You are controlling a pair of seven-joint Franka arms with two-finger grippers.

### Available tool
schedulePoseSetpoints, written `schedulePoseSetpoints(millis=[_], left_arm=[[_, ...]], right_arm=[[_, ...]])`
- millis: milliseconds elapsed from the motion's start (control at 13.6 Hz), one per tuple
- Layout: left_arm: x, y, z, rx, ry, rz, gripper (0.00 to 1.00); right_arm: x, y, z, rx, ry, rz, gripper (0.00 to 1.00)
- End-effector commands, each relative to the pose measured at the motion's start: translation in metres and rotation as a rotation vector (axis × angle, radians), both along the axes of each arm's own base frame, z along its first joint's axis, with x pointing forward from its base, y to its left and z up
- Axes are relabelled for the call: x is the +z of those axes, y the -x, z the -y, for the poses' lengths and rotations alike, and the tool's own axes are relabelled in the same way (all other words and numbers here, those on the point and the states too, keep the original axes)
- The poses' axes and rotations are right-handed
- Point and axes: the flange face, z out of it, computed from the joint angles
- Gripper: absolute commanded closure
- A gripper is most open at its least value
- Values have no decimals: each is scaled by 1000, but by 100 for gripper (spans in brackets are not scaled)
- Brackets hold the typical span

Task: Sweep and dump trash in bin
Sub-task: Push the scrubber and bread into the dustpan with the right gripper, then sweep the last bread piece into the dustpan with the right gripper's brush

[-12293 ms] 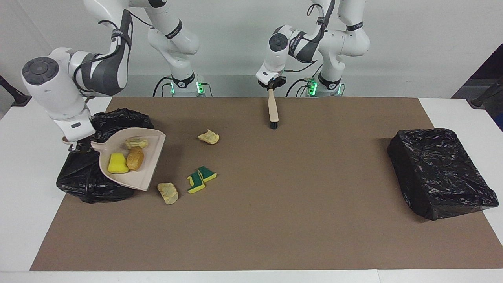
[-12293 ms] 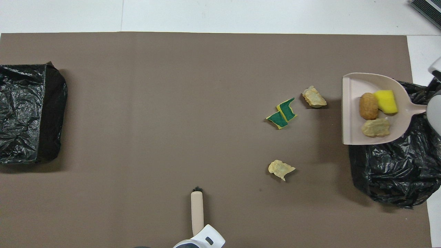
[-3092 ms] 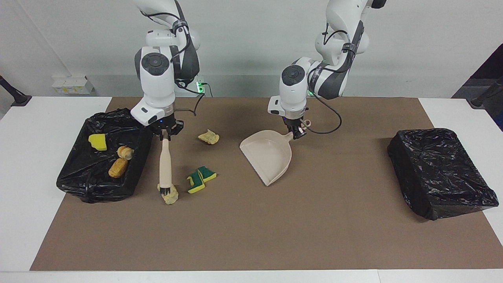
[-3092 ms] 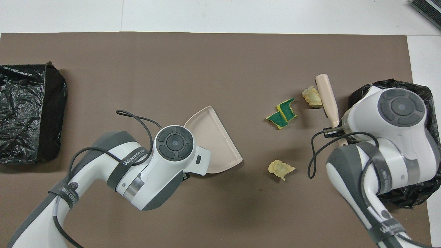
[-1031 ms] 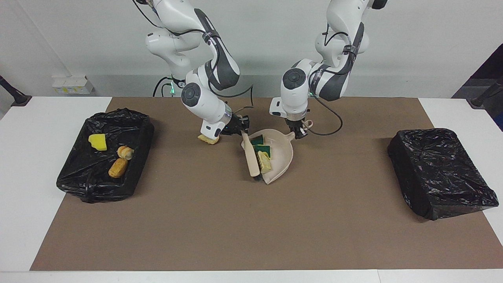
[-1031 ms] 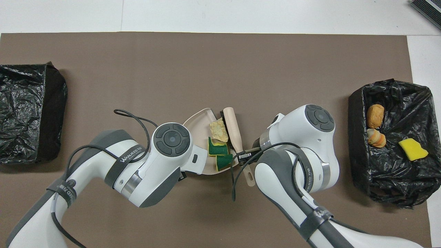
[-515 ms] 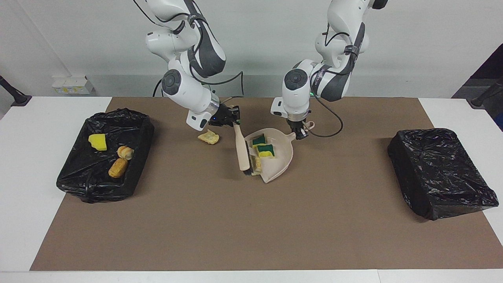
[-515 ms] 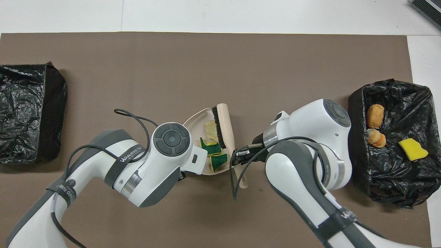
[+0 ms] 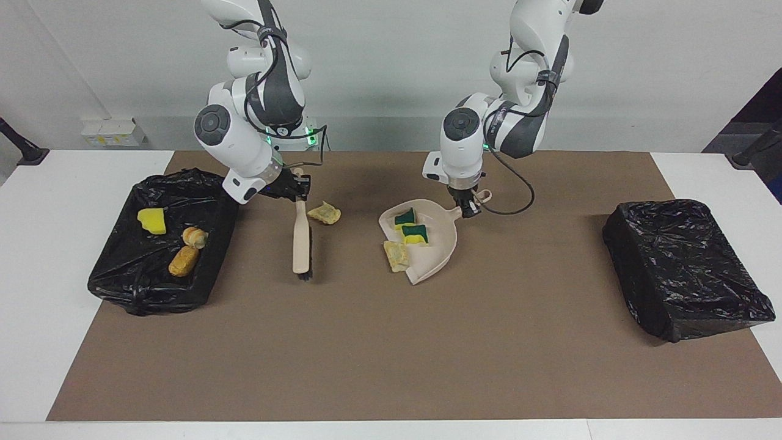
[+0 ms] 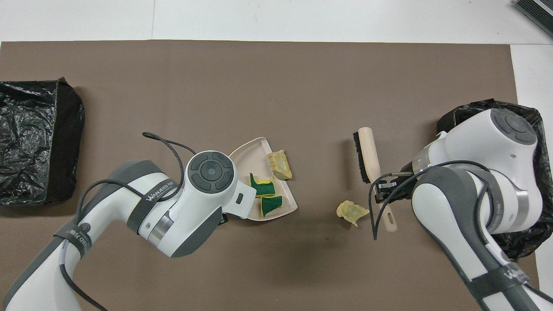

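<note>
My right gripper (image 9: 297, 186) is shut on the handle of the beige brush (image 9: 300, 238), whose black bristle end points down at the mat beside a pale trash scrap (image 9: 324, 212). From overhead, the brush (image 10: 367, 157) and right gripper (image 10: 384, 190) are beside that scrap (image 10: 352, 211). My left gripper (image 9: 467, 205) is shut on the handle of the beige dustpan (image 9: 443, 241). Two green-and-yellow scraps (image 9: 404, 217) (image 9: 415, 233) lie in the pan. A pale beige scrap (image 9: 395, 255) sits at its open edge. The bin (image 9: 159, 275) at the right arm's end holds a yellow scrap (image 9: 151, 220) and two tan ones (image 9: 194, 236).
A second black-bagged box (image 9: 684, 269) stands at the left arm's end of the brown mat (image 9: 391, 366). From overhead, the right arm covers most of the bin (image 10: 527, 116), and the left arm hides the dustpan's (image 10: 250, 157) handle.
The right gripper has carried the brush away from the dustpan toward the right arm's end, beside the loose pale scrap. The dustpan has moved from over the right arm's bin to the middle of the mat.
</note>
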Motion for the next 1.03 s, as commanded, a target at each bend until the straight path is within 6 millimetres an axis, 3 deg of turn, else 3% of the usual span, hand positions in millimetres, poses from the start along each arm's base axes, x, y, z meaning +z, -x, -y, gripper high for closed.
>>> schedulePoseSetpoints(millis=[0, 147, 294, 442, 589, 810, 957], left_arm=[[3, 0, -6, -73, -27, -8, 100], [2, 0, -6, -102, -23, -11, 100], [2, 0, -6, -108, -22, -11, 100], [1, 1, -6, -108, -25, -15, 100], [2, 1, -7, -151, -33, -17, 100], [3, -2, -8, -224, -47, -8, 100], [3, -2, -8, -252, -45, -12, 100]], right_arm=[[-5, 46, 22, -42, 67, -10, 100], [-19, 85, 29, -75, 108, 7, 100], [-29, 123, 22, -101, 141, 31, 100], [-34, 145, 12, -101, 157, 28, 100], [-42, 155, 1, -91, 170, 12, 100], [-55, 161, -45, -94, 209, 8, 100], [-66, 152, -57, -107, 213, 22, 100]])
